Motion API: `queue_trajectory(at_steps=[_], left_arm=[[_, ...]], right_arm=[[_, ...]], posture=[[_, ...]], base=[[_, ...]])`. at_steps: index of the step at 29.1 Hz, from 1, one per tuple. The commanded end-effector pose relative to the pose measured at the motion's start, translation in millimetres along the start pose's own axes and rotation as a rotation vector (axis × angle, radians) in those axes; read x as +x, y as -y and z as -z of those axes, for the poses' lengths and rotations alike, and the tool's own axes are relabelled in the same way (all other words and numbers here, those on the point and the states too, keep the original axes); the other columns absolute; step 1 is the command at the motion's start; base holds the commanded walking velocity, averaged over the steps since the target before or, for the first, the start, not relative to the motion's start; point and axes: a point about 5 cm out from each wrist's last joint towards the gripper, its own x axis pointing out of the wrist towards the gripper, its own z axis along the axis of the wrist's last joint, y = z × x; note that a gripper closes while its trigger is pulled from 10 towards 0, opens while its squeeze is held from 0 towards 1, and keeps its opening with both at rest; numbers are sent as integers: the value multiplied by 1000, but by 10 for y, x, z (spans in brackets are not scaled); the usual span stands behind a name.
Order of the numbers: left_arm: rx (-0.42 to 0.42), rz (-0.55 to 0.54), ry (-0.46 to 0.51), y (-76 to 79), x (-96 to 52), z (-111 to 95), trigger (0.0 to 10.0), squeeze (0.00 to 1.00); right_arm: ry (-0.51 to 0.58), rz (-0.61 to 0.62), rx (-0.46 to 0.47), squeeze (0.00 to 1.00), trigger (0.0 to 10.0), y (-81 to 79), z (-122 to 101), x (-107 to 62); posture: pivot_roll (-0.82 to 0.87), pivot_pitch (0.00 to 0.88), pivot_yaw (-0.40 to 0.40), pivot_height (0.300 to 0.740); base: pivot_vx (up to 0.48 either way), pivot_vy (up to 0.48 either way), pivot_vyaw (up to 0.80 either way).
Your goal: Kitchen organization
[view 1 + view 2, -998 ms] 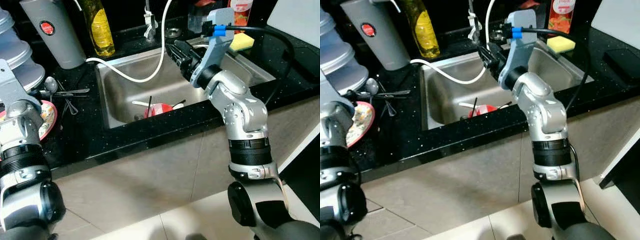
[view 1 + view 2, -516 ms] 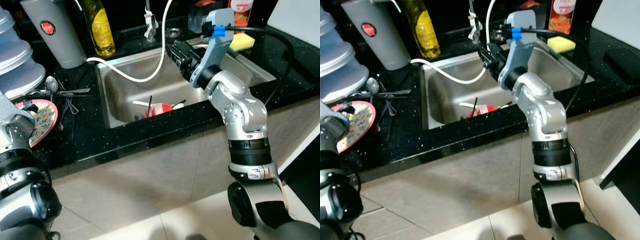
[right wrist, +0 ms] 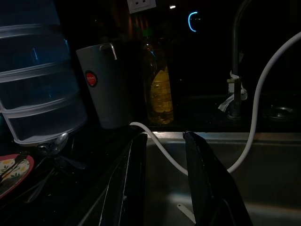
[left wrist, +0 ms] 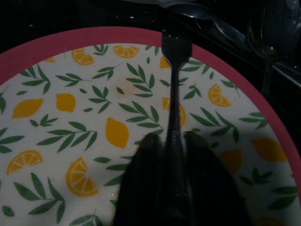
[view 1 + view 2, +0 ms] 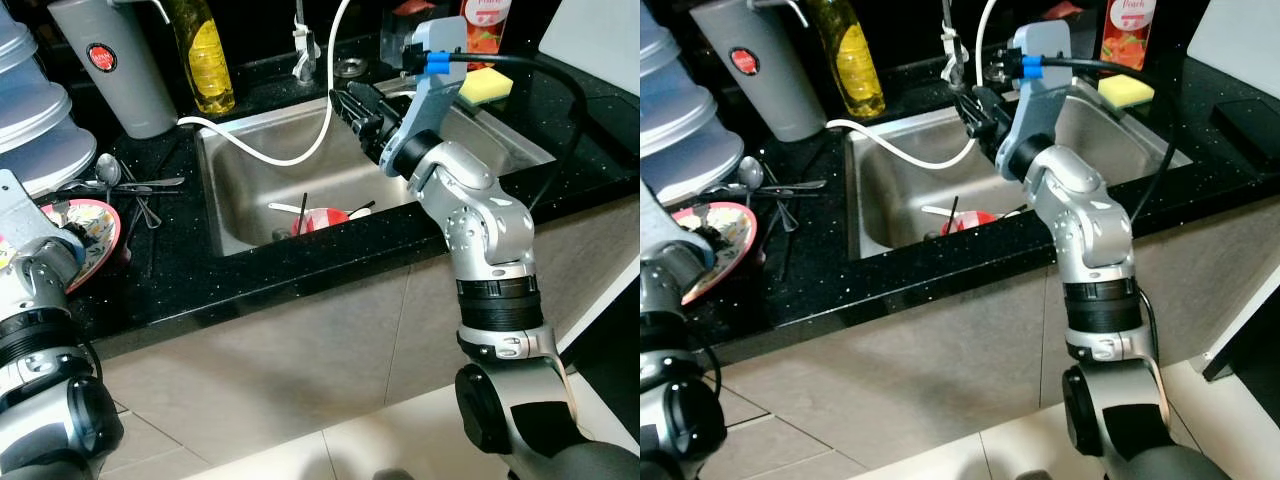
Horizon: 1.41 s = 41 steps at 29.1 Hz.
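- Metal fork (image 4: 174, 94) is pinched by its handle between the fingers of the left gripper (image 4: 171, 141), its tines lying over the lemon-patterned plate (image 4: 61, 136) with a pink rim.
- That plate (image 5: 95, 235) sits on the dark counter (image 5: 180, 280) left of the steel sink (image 5: 240, 190), near loose spoons (image 5: 110, 172).
- Right gripper (image 3: 164, 141) hovers above the sink, fingers apart with nothing between them, beside a white hose (image 5: 300, 150).
- Down in the basin lies a red bowl (image 5: 322, 218).

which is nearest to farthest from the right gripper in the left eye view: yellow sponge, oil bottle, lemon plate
From the right gripper, over the sink:
1. yellow sponge, on the counter at the sink's right corner.
2. oil bottle, behind the sink's left corner; close to the sponge's distance, so that order is loose.
3. lemon plate, far left on the counter.
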Motion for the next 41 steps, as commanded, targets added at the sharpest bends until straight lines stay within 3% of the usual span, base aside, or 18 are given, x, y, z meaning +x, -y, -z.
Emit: queue_trajectory(at_steps=[1,6,11,15,16,17,18,22,26,27,34,41], left_arm=[[15,-2,-104,-20,39,259,0,0],[22,-10,-93,-22,35,251,0,0],[57,-20,-23,11,13,163,0,0],[165,30,255,224,-128,-194,0,0],[165,30,255,224,-128,-194,0,0],[214,54,330,306,-190,-279,9020,0],[244,76,378,373,-238,-332,10000,0],[300,130,479,538,-365,-439,10000,0],[306,125,460,578,-374,-432,10000,0],[282,94,416,532,-330,-402,10000,1000],[269,-48,212,232,-117,-184,10000,1000],[257,-65,107,152,-47,12,10000,1000]], right_arm=[[-5,-17,3,0,10000,-36,13,12],[-5,-16,3,0,10000,-32,12,12],[-6,-15,3,0,10000,-30,10,13],[-6,-15,3,0,10000,-27,6,16],[-6,-15,3,0,10000,-27,6,16],[-5,-15,3,0,10000,-27,4,18],[-5,-15,3,0,10000,-27,4,20],[-4,-14,4,0,10000,-27,1,24],[-2,-13,4,0,10000,-28,-4,26],[-1,-12,4,0,10000,-26,-7,23],[-1,-5,4,0,10000,-14,-2,10],[1,-4,5,0,10000,-15,0,7]], posture=[[-98,0,125,740],[-98,0,124,740],[-99,0,123,740],[-97,0,120,740],[-97,0,120,740],[-98,0,120,740],[-97,0,121,740],[-98,0,122,740],[-100,0,126,740],[-100,0,128,740],[-102,0,131,740],[-105,0,134,740]], base=[[0,0,0],[0,0,0],[0,0,0],[0,0,0],[0,0,0],[0,0,0],[0,0,0],[0,0,0],[0,0,0],[0,0,0],[0,0,0],[0,0,0]])
